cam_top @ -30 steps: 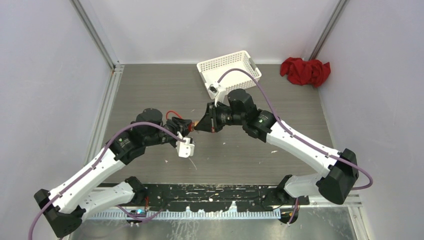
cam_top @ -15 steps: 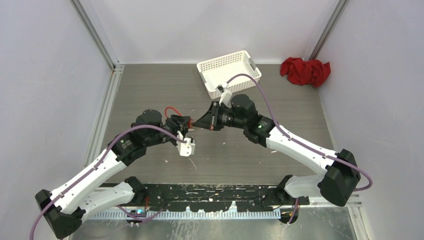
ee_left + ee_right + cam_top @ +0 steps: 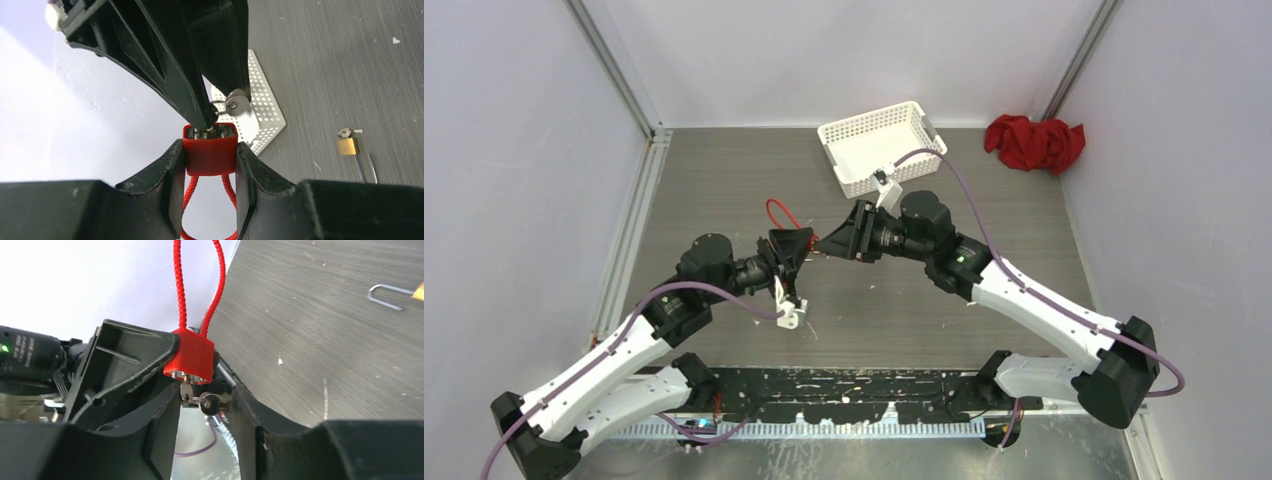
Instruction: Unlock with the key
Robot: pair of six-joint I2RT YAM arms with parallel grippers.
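A red padlock (image 3: 210,152) with a red cable loop (image 3: 779,210) is held above the table, and my left gripper (image 3: 210,167) is shut on its body from both sides. A small silver key (image 3: 186,389) sticks in the keyhole on the lock's underside (image 3: 190,357), with a second key (image 3: 210,403) hanging from its ring. My right gripper (image 3: 202,390) faces the lock's key end with its jaws open on either side of the keys, touching neither. In the top view the two grippers meet nose to nose, the left gripper (image 3: 794,247) against the right gripper (image 3: 832,243).
A white perforated basket (image 3: 879,145) stands at the back, just behind the right wrist. A red cloth (image 3: 1034,142) lies in the far right corner. A small brass padlock (image 3: 348,146) with an open shackle lies on the table.
My right gripper has opened and let go of the key, which stays in the lock. The left wrist has turned, swinging the cable loop toward the back.
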